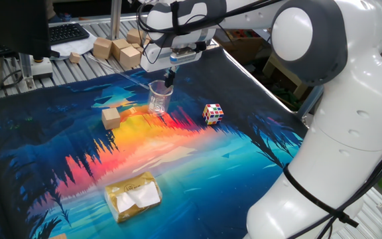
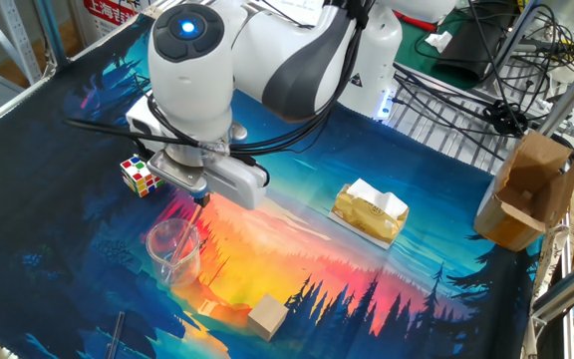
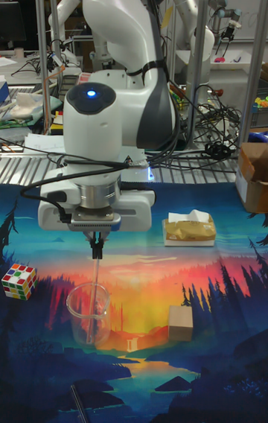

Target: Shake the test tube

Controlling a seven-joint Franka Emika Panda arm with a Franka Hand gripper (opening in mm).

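Observation:
The test tube (image 3: 94,283) is a thin clear tube standing almost upright inside a clear glass beaker (image 3: 89,313) on the painted mat. Its lower end rests in the beaker (image 2: 174,251) and its top sticks out above the rim. My gripper (image 3: 96,247) hangs straight over the beaker (image 1: 159,98), shut on the tube's top end. In the two fixed views the gripper (image 1: 170,78) (image 2: 203,197) shows its dark fingers pressed together just above the glass. The tube itself is faint there.
A Rubik's cube (image 1: 212,113) lies right of the beaker and a wooden block (image 1: 111,118) to its left. A yellow tissue pack (image 1: 134,196) sits near the mat's front. More wooden blocks (image 1: 118,50) stand behind. A clear thin rod lies at the mat's edge.

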